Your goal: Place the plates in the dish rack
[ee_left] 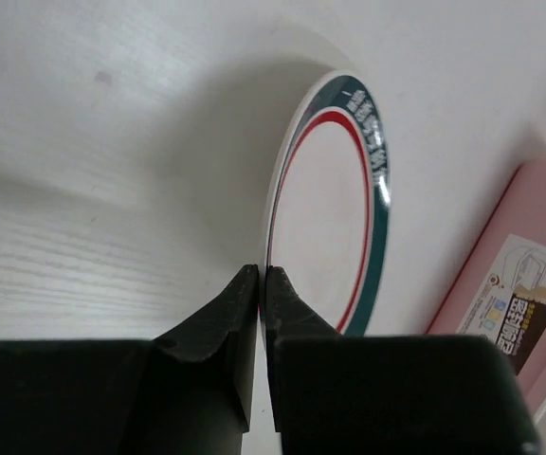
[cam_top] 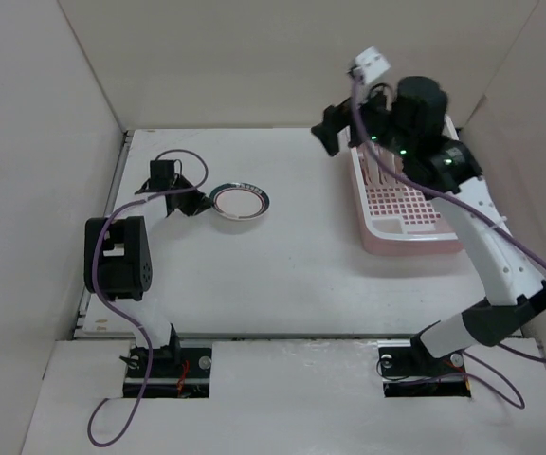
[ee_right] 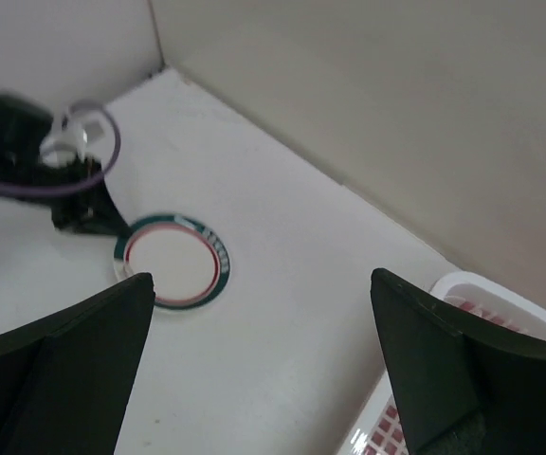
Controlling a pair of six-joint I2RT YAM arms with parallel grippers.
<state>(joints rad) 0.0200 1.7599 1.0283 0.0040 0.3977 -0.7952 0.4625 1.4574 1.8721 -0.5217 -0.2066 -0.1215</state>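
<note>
A white plate with a dark green rim band and a red ring (cam_top: 240, 201) is left of the table's middle. My left gripper (cam_top: 201, 201) is shut on its left rim. In the left wrist view the two fingertips pinch the plate's edge (ee_left: 263, 277), and the plate (ee_left: 335, 209) stands tilted away from them. The pink dish rack (cam_top: 408, 210) sits at the right, and part of its wall shows in the left wrist view (ee_left: 510, 303). My right gripper (cam_top: 329, 133) is open and empty, raised just left of the rack's far end. Other plates stand in the rack, partly hidden by the right arm.
Beige walls close in the table on the left, back and right. The right wrist view shows the plate (ee_right: 171, 261), the left gripper (ee_right: 83, 204) beside it, and the rack's white rim (ee_right: 472, 284) at the lower right. The right arm covers part of the rack.
</note>
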